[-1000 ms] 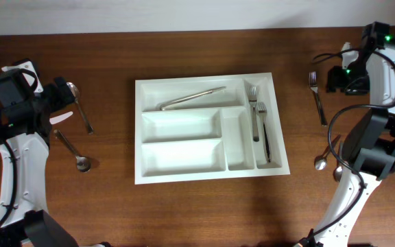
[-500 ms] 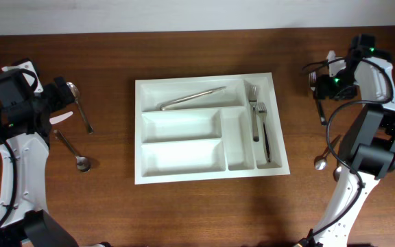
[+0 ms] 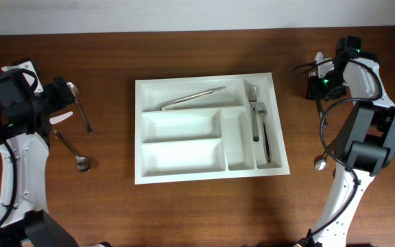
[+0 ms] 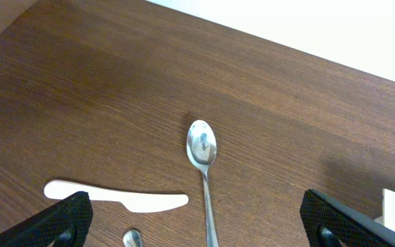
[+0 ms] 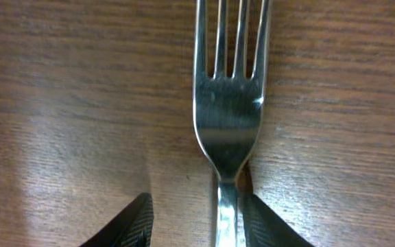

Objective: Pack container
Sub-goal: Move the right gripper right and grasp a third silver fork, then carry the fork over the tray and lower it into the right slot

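Both right gripper (image 5: 199, 223) fingers (image 5: 134, 223) are straddling the fork (image 5: 228, 116) at two o'clock off the tray (image 3: 142, 137), not yet pinching, readying a lift; left gripper (image 4: 201, 223) is hovering spread wide.

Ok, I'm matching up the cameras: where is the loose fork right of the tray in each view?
Overhead: the fork lies far right, partly under the right claw.
Left wrist: not in it.
Right wrist: centre, tines up, neck between the claw's fingers.
Shared landmark: that claw; the wooden table shows everywhere.
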Robot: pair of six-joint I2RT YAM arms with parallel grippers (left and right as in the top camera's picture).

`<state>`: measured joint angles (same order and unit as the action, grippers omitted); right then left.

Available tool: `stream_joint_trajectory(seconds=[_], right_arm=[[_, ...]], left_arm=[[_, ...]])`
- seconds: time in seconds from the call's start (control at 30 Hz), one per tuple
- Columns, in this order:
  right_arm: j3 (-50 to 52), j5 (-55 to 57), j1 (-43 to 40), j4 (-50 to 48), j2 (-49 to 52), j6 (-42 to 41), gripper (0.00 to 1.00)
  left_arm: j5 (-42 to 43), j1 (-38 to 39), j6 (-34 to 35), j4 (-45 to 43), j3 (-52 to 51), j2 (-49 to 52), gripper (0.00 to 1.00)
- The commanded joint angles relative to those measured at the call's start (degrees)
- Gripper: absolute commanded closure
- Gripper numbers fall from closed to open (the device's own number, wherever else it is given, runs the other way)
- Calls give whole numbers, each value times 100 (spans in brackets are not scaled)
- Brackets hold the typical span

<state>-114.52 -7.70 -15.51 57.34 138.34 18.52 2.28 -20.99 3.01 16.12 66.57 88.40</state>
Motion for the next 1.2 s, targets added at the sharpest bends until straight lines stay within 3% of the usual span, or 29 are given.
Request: stream_joint_trajectory(seconds=[0.0, 0.17, 0.3, 0.6, 0.87, 1.17], right_arm=[[31, -70, -33, -20, 168, -103, 59], [31, -70, -31, -66, 168, -149, 74], [31, -70, -31, -81, 168, -295, 96], [-68, -72, -26, 164, 153, -645, 96], [-1139, -236, -20, 1163, -20, -1298, 96], [-2094, -376, 365, 2284, -960, -1650, 96]], left_arm=[[-39, -33, -4, -15, 109, 31, 1], [-39, -33, -4, -15, 109, 31, 1], [-39, -33, -4, -15, 109, 31, 1], [-39, -33, -4, -15, 109, 31, 1], [-39, -33, -4, -15, 109, 31, 1], [-39, -33, -4, -15, 109, 31, 1]])
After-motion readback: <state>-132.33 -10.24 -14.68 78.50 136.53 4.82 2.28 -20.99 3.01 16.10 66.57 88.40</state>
